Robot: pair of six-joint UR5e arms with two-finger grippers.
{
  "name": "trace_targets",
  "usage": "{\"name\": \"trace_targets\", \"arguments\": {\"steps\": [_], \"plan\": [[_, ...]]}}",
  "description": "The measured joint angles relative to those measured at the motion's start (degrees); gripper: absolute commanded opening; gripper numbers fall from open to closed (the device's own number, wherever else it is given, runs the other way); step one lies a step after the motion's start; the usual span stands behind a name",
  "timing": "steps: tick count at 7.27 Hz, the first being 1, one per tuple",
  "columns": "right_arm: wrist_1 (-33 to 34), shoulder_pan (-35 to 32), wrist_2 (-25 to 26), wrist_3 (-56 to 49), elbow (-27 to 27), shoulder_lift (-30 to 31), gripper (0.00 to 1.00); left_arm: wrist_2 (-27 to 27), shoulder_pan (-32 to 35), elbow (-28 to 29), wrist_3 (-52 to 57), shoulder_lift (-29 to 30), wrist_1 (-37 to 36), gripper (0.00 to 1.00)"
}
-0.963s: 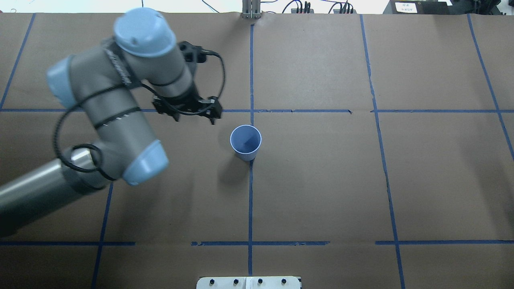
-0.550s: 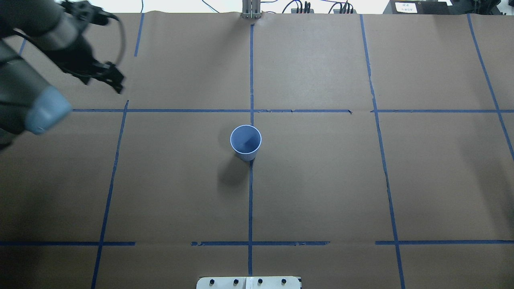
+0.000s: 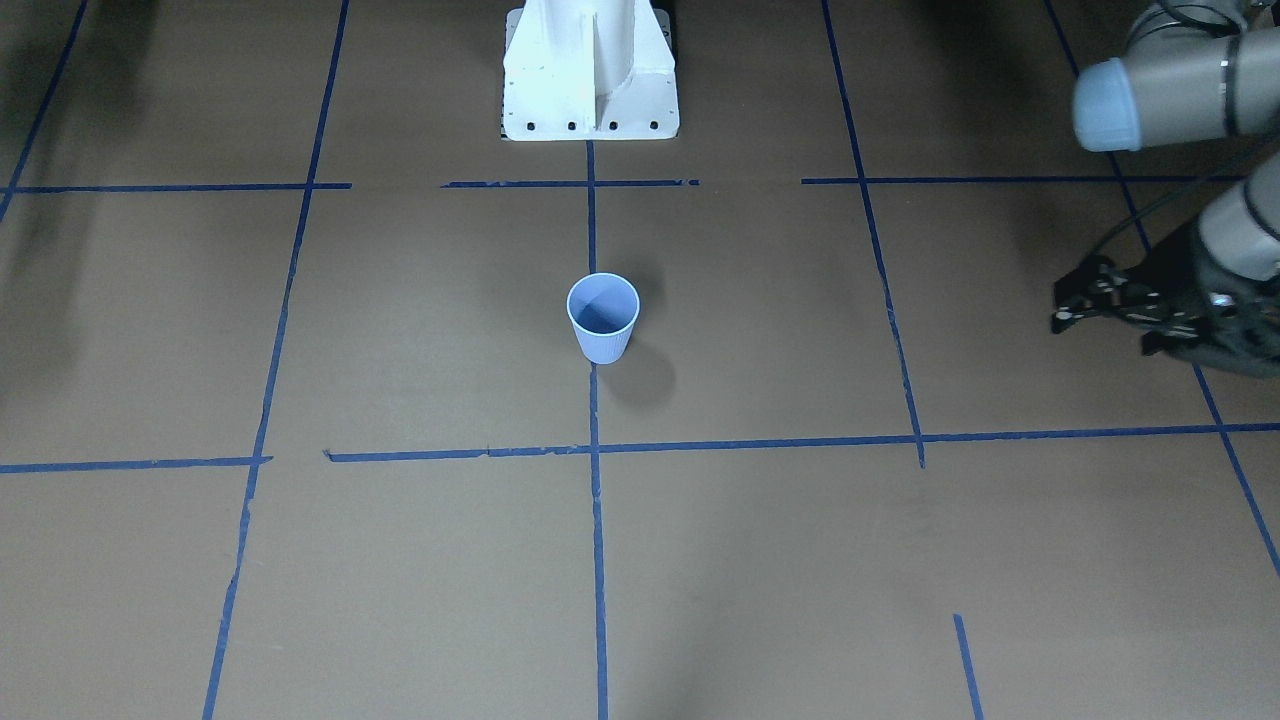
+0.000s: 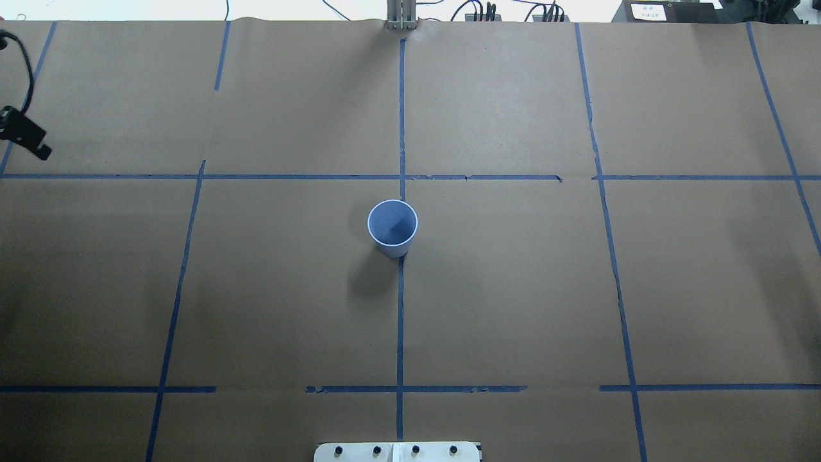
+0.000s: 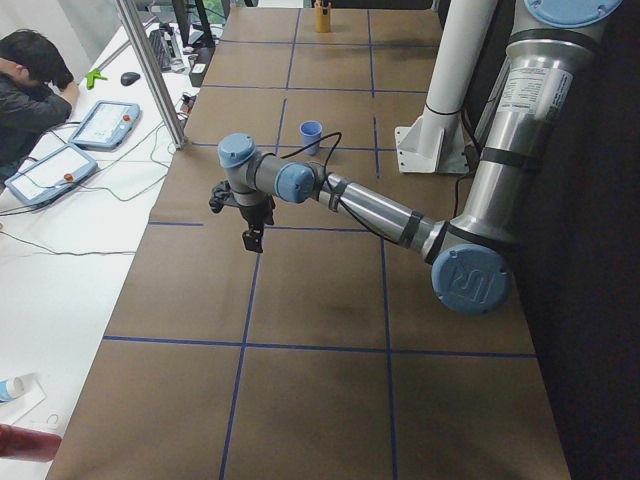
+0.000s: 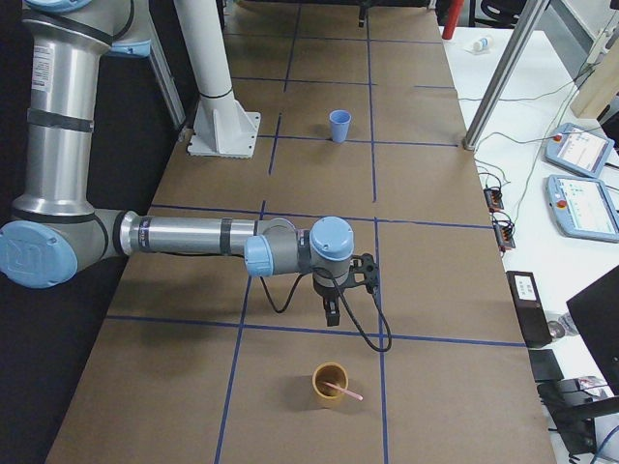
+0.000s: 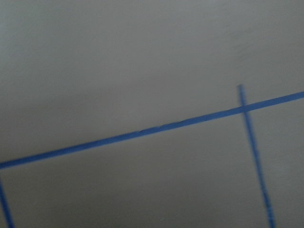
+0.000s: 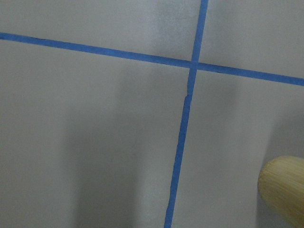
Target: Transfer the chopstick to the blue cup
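Observation:
The blue cup (image 4: 392, 226) stands upright at the table's middle, seen also in the front view (image 3: 603, 317); nothing shows inside it. The pink chopstick (image 6: 343, 391) leans in a tan cup (image 6: 329, 401) at the table's right end. My right gripper (image 6: 331, 311) hangs just behind that tan cup; I cannot tell whether it is open or shut. Its wrist view shows the tan cup's rim (image 8: 285, 194). My left gripper (image 3: 1105, 335) is open and empty, far out at the table's left end, also seen in the exterior left view (image 5: 253, 238).
The white robot base (image 3: 590, 70) stands in front of the blue cup. Blue tape lines cross the brown table cover. An operator (image 5: 25, 90) and teach pendants (image 5: 105, 122) are at a side table beyond the far edge.
My left arm swung from just left of the blue cup out to the table's left end, almost leaving the overhead view. The blue cup has not moved.

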State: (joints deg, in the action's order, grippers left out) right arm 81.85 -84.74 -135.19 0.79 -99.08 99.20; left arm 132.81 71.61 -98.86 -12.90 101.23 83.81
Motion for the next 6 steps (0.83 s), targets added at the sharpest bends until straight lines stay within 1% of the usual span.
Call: {"name": "trace_targets", "arguments": {"steps": [2,3,5,6], "plan": [[0.01,-0.01,-0.54,-0.33,0.91,-0.09,1.0,-0.87,2.53,0.83,0.27,-3.47,0.57,1.0],[-0.26,0.0,-0.25,-0.83,2.58,-0.17,1.0,-0.84,3.32,1.04,0.27,-5.34,0.64,1.0],[-0.52,-0.04,1.07,-2.8,5.7,-0.46,1.0,1.69,4.63,0.15,0.0,-7.87,0.64,1.0],[-0.54,-0.06,1.39,-3.25,6.09,-0.59,1.0,2.32,4.89,0.42,0.12,-8.04,0.63,1.0]]}}
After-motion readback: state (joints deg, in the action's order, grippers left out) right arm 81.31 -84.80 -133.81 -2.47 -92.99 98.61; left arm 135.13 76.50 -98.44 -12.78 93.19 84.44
